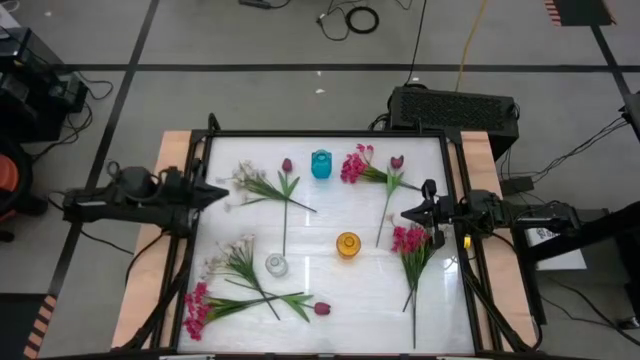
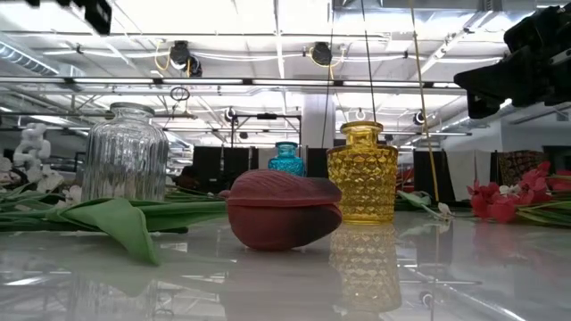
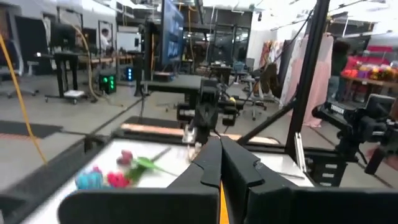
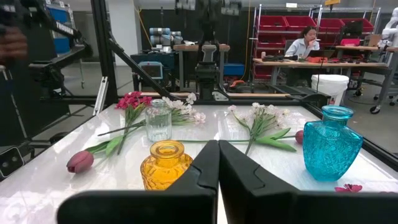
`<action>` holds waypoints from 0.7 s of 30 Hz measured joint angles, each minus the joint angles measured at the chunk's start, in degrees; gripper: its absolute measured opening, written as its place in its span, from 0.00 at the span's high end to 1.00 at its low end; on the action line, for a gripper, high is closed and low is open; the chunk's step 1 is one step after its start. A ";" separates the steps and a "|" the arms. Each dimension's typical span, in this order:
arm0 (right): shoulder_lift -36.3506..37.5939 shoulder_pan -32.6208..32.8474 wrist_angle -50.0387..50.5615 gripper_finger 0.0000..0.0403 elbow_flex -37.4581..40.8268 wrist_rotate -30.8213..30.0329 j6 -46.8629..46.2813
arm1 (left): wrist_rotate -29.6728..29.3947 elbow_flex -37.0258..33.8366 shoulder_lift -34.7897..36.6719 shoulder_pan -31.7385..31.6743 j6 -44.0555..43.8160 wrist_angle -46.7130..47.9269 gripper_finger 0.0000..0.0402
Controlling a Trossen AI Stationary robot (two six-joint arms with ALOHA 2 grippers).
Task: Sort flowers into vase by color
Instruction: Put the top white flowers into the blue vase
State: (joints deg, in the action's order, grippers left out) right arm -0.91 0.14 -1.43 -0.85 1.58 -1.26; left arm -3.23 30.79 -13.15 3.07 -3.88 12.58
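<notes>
Several flowers lie flat on the white table (image 1: 320, 330). They are white-pink sprays (image 1: 245, 180) (image 1: 228, 256), magenta clusters (image 1: 354, 165) (image 1: 408, 240) (image 1: 197, 310) and maroon tulips (image 1: 287, 166) (image 1: 397, 162) (image 1: 321, 308). Three vases stand upright among them: blue (image 1: 321, 163), yellow (image 1: 348, 244) and clear glass (image 1: 276, 265). My left gripper (image 1: 222, 192) is shut and level above the table's left edge, holding nothing. My right gripper (image 1: 405, 213) is shut and level over the table's right part, also holding nothing. Its wrist view shows the yellow vase (image 4: 165, 163) just ahead.
A dark frame (image 1: 330, 134) surrounds the table, with wooden strips at its left and right sides. A black box (image 1: 452, 108) sits behind the far right corner. There is free table between the clear vase and the yellow vase. People sit at desks in the room beyond.
</notes>
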 joint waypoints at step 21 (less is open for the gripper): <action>0.02 0.00 -0.52 1.00 0.00 0.01 -0.52 | 2.62 23.35 -30.91 1.18 10.27 -2.45 0.97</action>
State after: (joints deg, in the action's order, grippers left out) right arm -0.89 0.14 -1.96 -0.85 1.58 -1.78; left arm -0.61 54.14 -44.05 4.25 6.38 10.13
